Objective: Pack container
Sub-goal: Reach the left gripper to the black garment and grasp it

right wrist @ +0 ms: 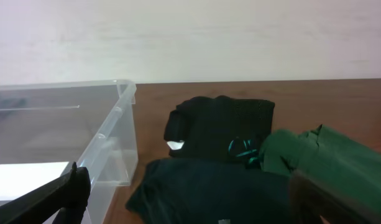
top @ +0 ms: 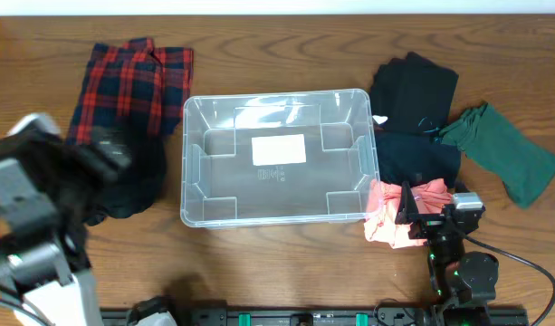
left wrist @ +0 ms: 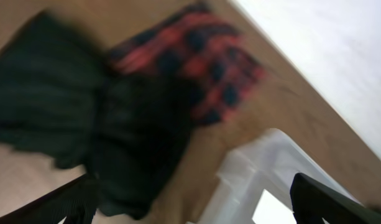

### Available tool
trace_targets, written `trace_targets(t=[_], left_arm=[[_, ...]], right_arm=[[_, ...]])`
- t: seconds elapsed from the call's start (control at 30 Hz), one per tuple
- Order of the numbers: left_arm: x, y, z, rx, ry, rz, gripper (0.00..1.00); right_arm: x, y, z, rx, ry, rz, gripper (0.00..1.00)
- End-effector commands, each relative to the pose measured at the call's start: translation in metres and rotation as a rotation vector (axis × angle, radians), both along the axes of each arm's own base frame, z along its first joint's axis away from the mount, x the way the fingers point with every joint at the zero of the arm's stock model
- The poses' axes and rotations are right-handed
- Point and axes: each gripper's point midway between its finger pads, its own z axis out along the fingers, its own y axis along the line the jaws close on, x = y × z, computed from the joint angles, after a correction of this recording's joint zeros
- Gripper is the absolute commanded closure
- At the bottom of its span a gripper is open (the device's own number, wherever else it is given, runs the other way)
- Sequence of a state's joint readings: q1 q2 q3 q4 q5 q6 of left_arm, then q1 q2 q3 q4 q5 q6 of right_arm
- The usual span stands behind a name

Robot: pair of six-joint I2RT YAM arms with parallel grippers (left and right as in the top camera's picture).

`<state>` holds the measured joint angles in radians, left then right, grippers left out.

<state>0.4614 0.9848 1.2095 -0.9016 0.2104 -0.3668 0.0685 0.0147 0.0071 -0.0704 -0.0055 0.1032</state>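
The clear container [top: 188, 172] stands mid-table with nothing in it, its white label [top: 277, 148] showing on the base. My left gripper [top: 105, 154] is open and blurred, above a dark garment [top: 137, 190] just left of the container. In the left wrist view my left gripper [left wrist: 196, 208] spans that dark garment [left wrist: 134, 137] and the container's corner [left wrist: 252, 174]. My right gripper [top: 429, 213] is open, low over a pink garment [top: 390, 217] at the container's front right corner. In the right wrist view my right gripper [right wrist: 196, 205] faces a dark teal garment [right wrist: 215, 186], with the container [right wrist: 112, 137] at left.
A red plaid garment [top: 137, 77] lies at the back left and also shows in the left wrist view [left wrist: 206, 62]. Right of the container lie a black garment [top: 415, 91], a dark teal garment [top: 417, 158] and a green garment [top: 503, 154]. A white wall runs behind the table.
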Motion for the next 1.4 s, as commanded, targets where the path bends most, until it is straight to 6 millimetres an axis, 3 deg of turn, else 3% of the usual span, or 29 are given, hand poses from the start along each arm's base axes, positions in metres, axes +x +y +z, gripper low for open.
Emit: trace_targets(t=[0.0,0.17,0.37,0.67,0.8,0.97,1.13,1.37], left_arm=[[-0.009,0.041,-0.011,-0.111,0.019,0.143,0.02],[-0.016,0.085,-0.044,-0.242,0.061,0.181,0.02],[-0.024,0.128,-0.093,-0.198,0.225,0.201,0.02],[-0.035,0.200,-0.119,-0.237,0.136,0.339,0.02],[-0.028,0.211,-0.135,-0.236,0.102,0.232,0.02],[-0.017,0.208,-0.181,-0.276,0.133,0.077,0.02],[-0.015,0.208,-0.214,-0.284,0.163,-0.012,0.02],[-0.026,0.226,-0.226,-0.209,0.238,0.030,0.01]], right_arm=[[0.000,-0.002,-0.002,0.012,0.005,-0.008,0.01],[0.000,-0.002,-0.002,0.012,0.005,-0.008,0.01],[0.000,-0.002,-0.002,0.012,0.005,-0.008,0.01],[0.000,-0.002,-0.002,0.012,0.005,-0.008,0.01],[0.000,-0.002,-0.001,0.012,0.005,-0.008,0.01],[0.000,-0.002,-0.002,0.012,0.005,-0.008,0.01],[0.000,-0.002,-0.001,0.012,0.005,-0.008,0.01],[0.000,-0.002,-0.001,0.012,0.005,-0.008,0.01]])
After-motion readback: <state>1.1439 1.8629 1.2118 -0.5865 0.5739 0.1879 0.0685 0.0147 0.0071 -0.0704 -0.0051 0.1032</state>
